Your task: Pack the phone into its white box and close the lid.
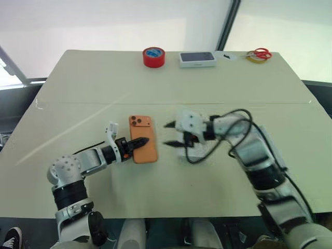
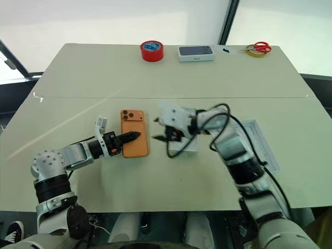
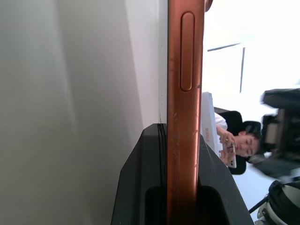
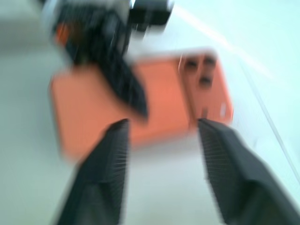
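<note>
- Phone [image 1: 143,138] is held camera side up just above the table [image 1: 78,93], its lens block at the far end, roughly in the middle of my working area
- I see the left end effector [image 1: 139,143] reaching in from the phone's left side, one black finger laid across its orange back near the nearer half
- In the left wrist view the phone's orange edge [image 3: 183,112] runs straight up between the dark fingers [image 3: 140,187], so I read this end effector as clamped on the phone
- The right end effector [image 1: 170,134] sits just to the right of the phone, pointing toward it, its two black fingers spread apart with nothing between them
- From the right wrist camera the phone [image 4: 154,103] lies just beyond those parted fingers [image 4: 105,164], not touching them, and the left end effector [image 4: 123,79] crosses over it
- A white boxy item [image 1: 196,151] lies under the right wrist; I cannot tell which part it is
- Far edge of the table carries a red tape roll [image 1: 154,56], a white box with a dark phone picture [image 1: 197,58] and red-handled scissors [image 1: 259,54]
</note>
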